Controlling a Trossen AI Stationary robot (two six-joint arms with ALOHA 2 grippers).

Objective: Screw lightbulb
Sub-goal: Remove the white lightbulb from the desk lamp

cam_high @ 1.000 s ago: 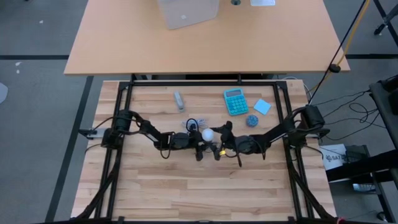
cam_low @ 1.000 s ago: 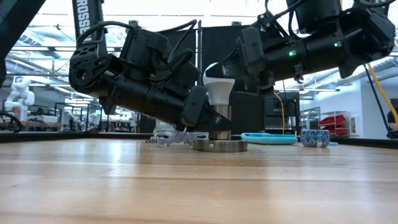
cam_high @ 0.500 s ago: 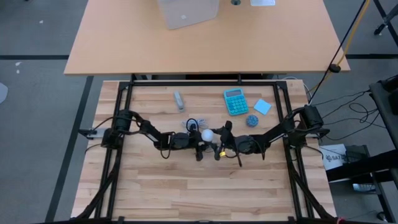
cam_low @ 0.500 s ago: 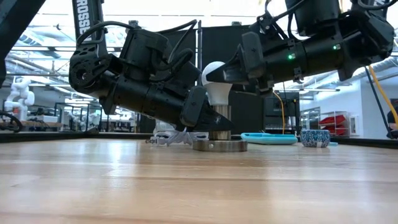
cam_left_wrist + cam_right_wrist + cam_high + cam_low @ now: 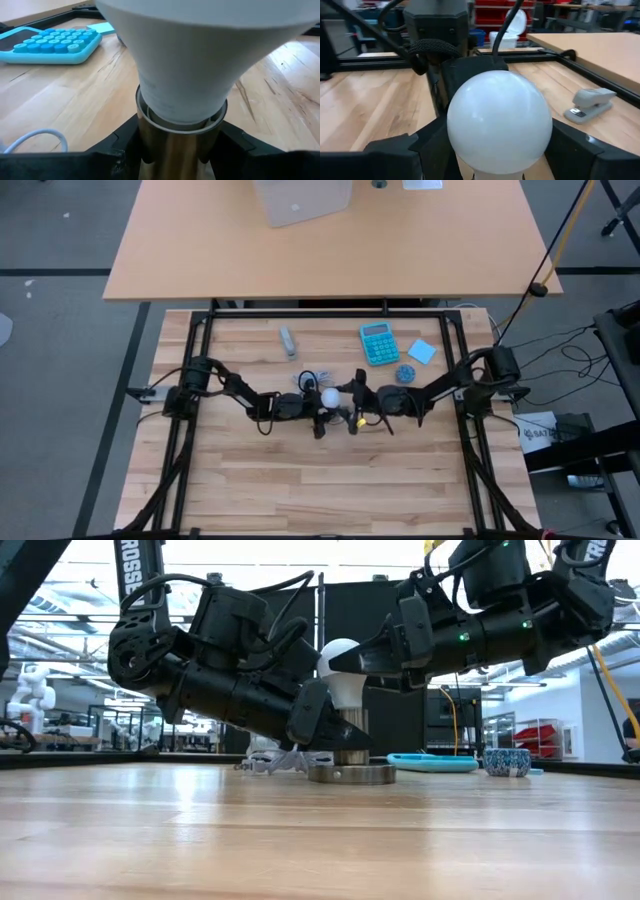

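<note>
Frosted white lightbulb (image 5: 338,672) sitting upright in brassy socket (image 5: 350,735), centre of wooden worktop (image 5: 300,840). Probably light, smooth, breakable. Left gripper (image 5: 322,730) jaws clenched on socket; right gripper (image 5: 345,658) jaws grasping round head. Best held gently around widest part.

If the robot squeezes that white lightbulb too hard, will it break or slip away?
The lightbulb looks smooth and round, so it might slip between the right end effector fingers. Its frosted head could be thin and fragile, so a hard squeeze seems risky. It stands upright in the metal socket that the left end effector clamps, so it probably won't roll or tip.
</note>
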